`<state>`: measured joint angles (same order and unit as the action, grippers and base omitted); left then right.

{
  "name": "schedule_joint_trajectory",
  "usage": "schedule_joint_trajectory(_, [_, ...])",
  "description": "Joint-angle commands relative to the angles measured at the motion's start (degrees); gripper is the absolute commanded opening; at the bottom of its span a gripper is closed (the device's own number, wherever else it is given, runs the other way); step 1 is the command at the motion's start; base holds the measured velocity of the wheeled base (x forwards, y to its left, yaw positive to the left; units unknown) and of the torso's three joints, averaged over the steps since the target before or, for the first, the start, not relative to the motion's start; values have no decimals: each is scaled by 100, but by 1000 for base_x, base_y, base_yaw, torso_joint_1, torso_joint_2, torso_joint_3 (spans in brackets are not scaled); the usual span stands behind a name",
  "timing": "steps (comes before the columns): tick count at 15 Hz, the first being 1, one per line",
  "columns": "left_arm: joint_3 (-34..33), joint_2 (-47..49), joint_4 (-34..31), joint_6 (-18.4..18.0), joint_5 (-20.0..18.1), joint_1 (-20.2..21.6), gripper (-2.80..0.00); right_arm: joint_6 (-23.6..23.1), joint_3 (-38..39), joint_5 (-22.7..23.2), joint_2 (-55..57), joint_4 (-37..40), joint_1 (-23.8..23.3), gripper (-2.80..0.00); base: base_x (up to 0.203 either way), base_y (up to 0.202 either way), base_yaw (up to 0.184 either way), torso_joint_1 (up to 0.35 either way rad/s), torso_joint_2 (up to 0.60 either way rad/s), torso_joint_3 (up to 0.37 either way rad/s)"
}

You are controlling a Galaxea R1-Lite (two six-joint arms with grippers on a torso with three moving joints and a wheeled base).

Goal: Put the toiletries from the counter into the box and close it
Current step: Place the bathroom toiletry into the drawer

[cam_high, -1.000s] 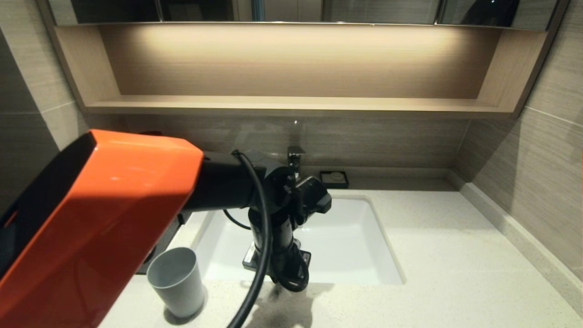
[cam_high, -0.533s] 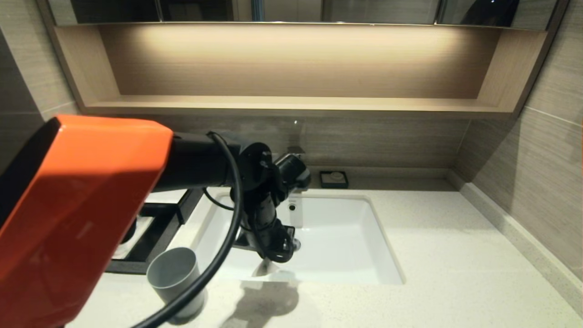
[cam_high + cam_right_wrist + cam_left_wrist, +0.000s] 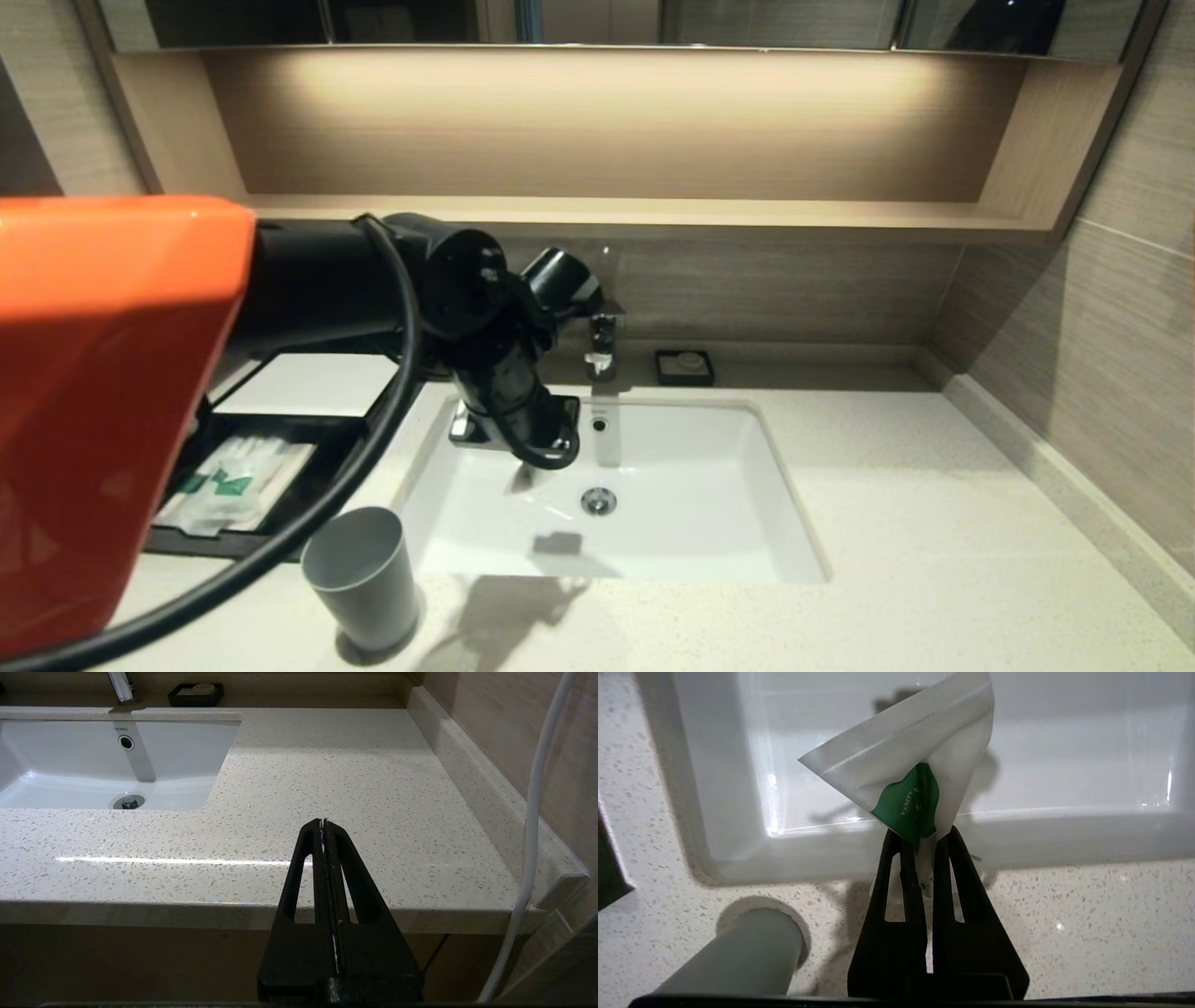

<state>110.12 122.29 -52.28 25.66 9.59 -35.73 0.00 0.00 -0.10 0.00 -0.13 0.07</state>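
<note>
Now clamped between the left gripper's (image 3: 924,847) two black fingers (image 3: 903,882): a whitish sachet (image 3: 920,765) with a green label, pinched at one corner and hanging over the white sink basin (image 3: 691,485), near its left edge. Left of the basin, on the speckled counter (image 3: 934,523), an open black box (image 3: 280,425), white lid panel raised at its far side, with another sachet (image 3: 233,476) lying flat inside. Just near of the box, a grey cup (image 3: 362,574) standing upright. Pressed together and holding nothing, the right gripper's (image 3: 323,826) fingers, low before the counter's near edge, right of the basin.
</note>
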Motion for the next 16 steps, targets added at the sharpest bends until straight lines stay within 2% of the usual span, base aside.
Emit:
schedule_joint_trajectory(1, [19, -115, 42, -5, 183, 255, -280, 0, 4, 1, -4, -4, 1, -280, 0, 0, 0, 0, 0, 0])
schedule_joint_trajectory(4, [19, -232, 130, 27, 333, 672, -280, 0, 0, 1, 0, -4, 1, -280, 0, 0, 0, 0, 0, 0])
schedule_joint_trajectory(10, [-29, -563, 142, -39, 352, 1640, -280, 0, 8, 1, 0, -4, 1, -280, 0, 0, 0, 0, 0, 0])
schedule_joint_trajectory(13, [-142, -754, -19, -249, 351, 2228, -280, 0, 7, 1, -1, -4, 1, -280, 0, 0, 0, 0, 0, 0])
schedule_joint_trajectory(16, [-264, -867, -86, -745, 348, 2796, -280, 0, 9, 1, 0, -4, 1, -280, 0, 0, 0, 0, 0, 0])
